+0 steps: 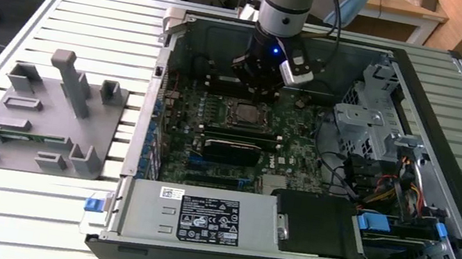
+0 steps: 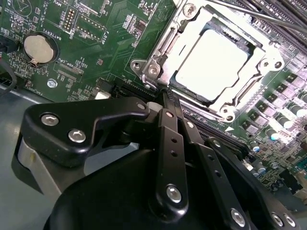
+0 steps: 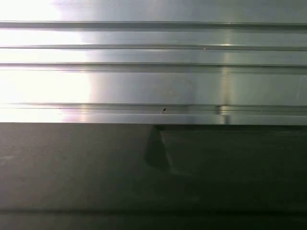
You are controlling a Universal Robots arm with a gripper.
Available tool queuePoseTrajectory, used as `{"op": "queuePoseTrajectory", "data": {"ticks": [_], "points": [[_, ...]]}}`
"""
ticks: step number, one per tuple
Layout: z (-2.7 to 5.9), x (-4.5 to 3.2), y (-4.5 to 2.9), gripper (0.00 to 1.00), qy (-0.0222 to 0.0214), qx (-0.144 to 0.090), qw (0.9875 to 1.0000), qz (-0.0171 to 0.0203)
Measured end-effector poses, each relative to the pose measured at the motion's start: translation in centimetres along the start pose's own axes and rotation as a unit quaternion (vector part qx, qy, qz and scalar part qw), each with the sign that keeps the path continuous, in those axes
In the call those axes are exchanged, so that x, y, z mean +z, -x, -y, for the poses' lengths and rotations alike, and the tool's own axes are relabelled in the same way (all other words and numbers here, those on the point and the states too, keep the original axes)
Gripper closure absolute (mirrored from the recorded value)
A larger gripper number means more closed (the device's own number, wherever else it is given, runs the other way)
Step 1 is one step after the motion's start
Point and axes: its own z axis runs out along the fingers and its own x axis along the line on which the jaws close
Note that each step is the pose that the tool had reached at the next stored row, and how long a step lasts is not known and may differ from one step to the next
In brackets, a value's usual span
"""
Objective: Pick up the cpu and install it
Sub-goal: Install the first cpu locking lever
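Tool fingers are pressed together with nothing between them, as the second wrist view shows: the two slim black fingers meet at their tips just beside the socket's metal frame. In the exterior view the tool hangs low inside the open computer case, above the motherboard and just behind the socket.

The cpu already lies flat in the socket, silvery top up, sitting square inside the frame and apart from the fingertips. By the look of it the placing is done, and what matters now is seating: the chip should rest level with no corner riding up, and any contact near it should be gentle and straight down, since a sideways nudge could shift it on the contacts.

Around the socket stand rows of small capacitors and a coin battery, and a thin rod crosses behind the frame; all crowd the tool's room. On the slatted desk, at the exterior view's left, sits the grey tray, well apart from the case.
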Motion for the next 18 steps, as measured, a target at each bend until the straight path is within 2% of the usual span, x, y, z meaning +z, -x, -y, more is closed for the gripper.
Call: {"op": "queuePoseTrajectory", "data": {"ticks": [13,18], "points": [[0.00,0.16,0.03,0.89,0.0000,0.000,1.0000,-0.0001],[0.00,-0.51,0.02,0.89,0.0000,0.000,1.0000,-0.0001]]}}
